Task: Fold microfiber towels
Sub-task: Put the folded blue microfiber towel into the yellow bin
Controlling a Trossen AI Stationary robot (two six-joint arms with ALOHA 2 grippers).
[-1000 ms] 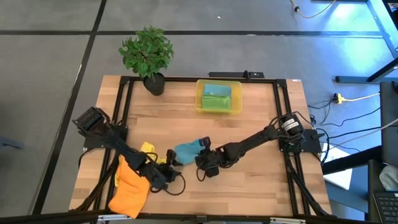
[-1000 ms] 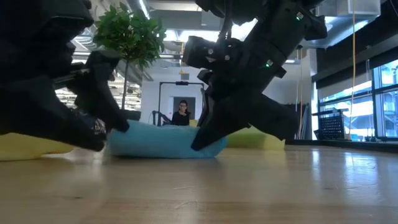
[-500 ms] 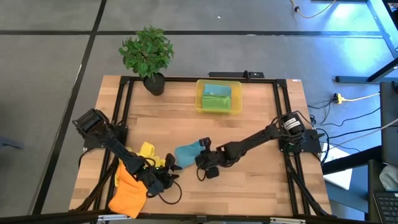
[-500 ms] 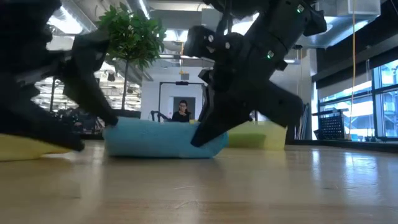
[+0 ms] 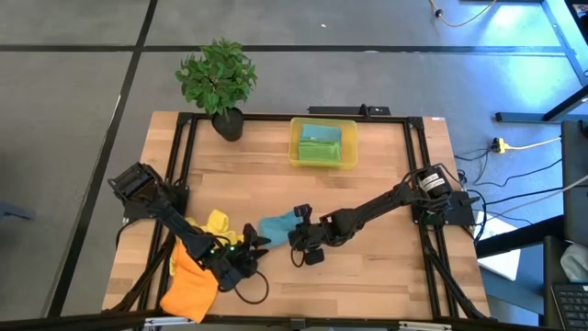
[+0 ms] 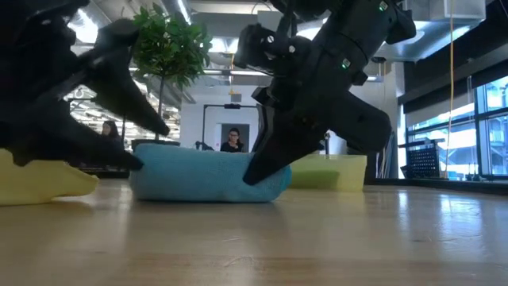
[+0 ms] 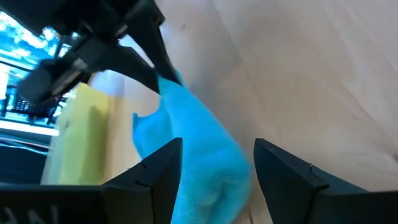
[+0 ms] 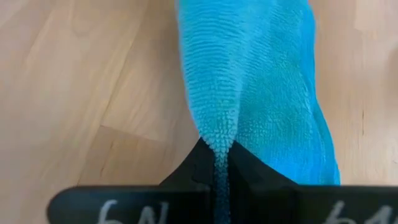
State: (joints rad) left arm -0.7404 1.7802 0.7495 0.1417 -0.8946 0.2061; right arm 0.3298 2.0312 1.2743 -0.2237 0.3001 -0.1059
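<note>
While the right gripper (image 8: 221,163) pinches one edge of the teal-blue towel (image 5: 277,225) between closed jaws, the left gripper (image 7: 214,180) sits just beside the cloth's other end, its jaws spread and empty. Bunched into a soft rumpled roll, the towel lies mid-front on the wooden surface (image 5: 367,188).

High view: overhead, straight down, covers the whole worktop (image 5: 386,267) and both arms. Low view: at worktop height, level, facing the room; very near the blue towel (image 6: 208,176). Left wrist view: close, looks along the towel (image 7: 199,149) toward the right tool (image 7: 166,79). Right wrist view: closest, down onto the same towel (image 8: 261,93). All four views share this towel.
</note>
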